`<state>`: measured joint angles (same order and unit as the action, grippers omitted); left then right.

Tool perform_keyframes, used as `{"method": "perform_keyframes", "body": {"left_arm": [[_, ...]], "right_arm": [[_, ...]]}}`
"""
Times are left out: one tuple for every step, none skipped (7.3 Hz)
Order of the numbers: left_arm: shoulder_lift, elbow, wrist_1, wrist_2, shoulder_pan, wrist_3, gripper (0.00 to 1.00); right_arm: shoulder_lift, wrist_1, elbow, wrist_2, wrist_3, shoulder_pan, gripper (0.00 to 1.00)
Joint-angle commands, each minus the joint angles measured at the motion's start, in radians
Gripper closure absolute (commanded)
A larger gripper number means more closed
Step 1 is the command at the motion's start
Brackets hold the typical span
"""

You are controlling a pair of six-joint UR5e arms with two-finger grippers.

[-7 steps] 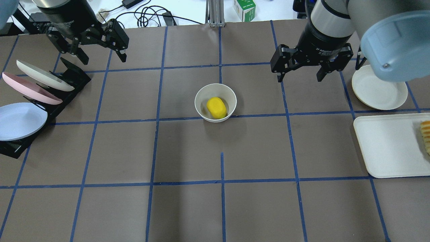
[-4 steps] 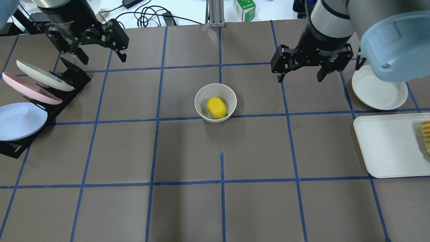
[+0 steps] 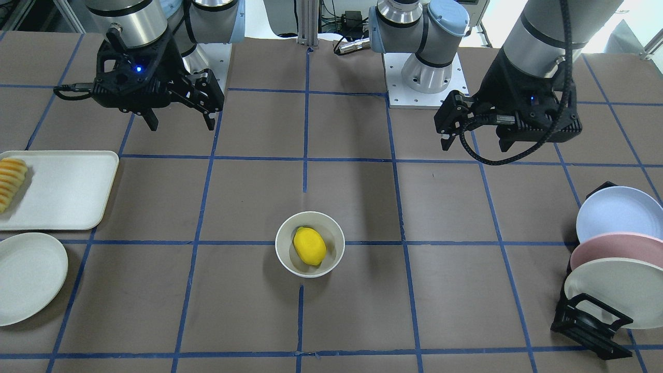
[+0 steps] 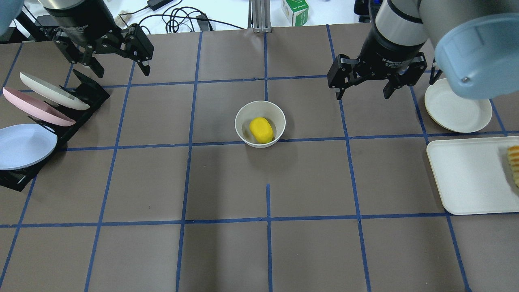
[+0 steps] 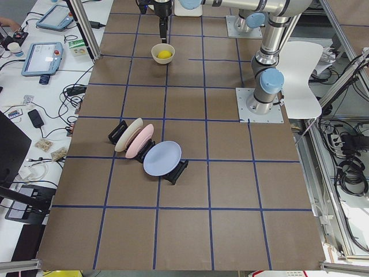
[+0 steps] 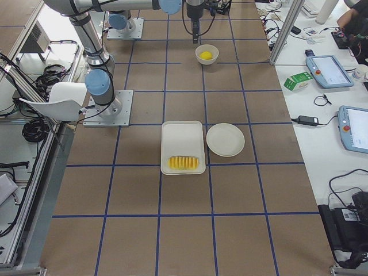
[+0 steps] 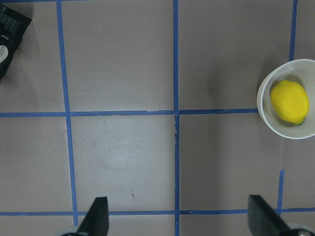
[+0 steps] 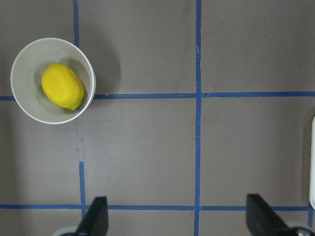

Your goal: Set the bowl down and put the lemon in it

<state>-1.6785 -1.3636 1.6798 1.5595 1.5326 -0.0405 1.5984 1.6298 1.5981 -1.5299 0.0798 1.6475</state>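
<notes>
The bright yellow lemon (image 4: 261, 129) lies inside the round, shiny white bowl (image 4: 243, 121) in the middle of the table (image 4: 227, 182). The left gripper (image 4: 121, 69) and right gripper (image 4: 362, 91) hang far off, jaws spread wide, holding nothing.

You see the table (image 4: 227, 182) from above, once from behind the robot (image 3: 422, 62) and once facing it. Two far cameras look along it from its left and right ends. Both wrist cameras look straight down from nearer and share the bowl (image 7: 295, 69).

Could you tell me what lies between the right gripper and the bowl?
Nothing: the overhead view shows only bare table between the right gripper and the bowl.
</notes>
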Motion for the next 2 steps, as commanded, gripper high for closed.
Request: {"method": "perform_keyframes", "body": {"left_arm": [[0.003, 0.000, -0.002, -0.016, -0.002, 0.001, 0.00], [0.006, -0.003, 0.000, -0.018, -0.008, -0.001, 0.00]], "right_arm": [[0.000, -0.001, -0.003, -0.004, 0.000, 0.000, 0.00], [0.000, -0.001, -0.003, -0.004, 0.000, 0.000, 0.00]]}}
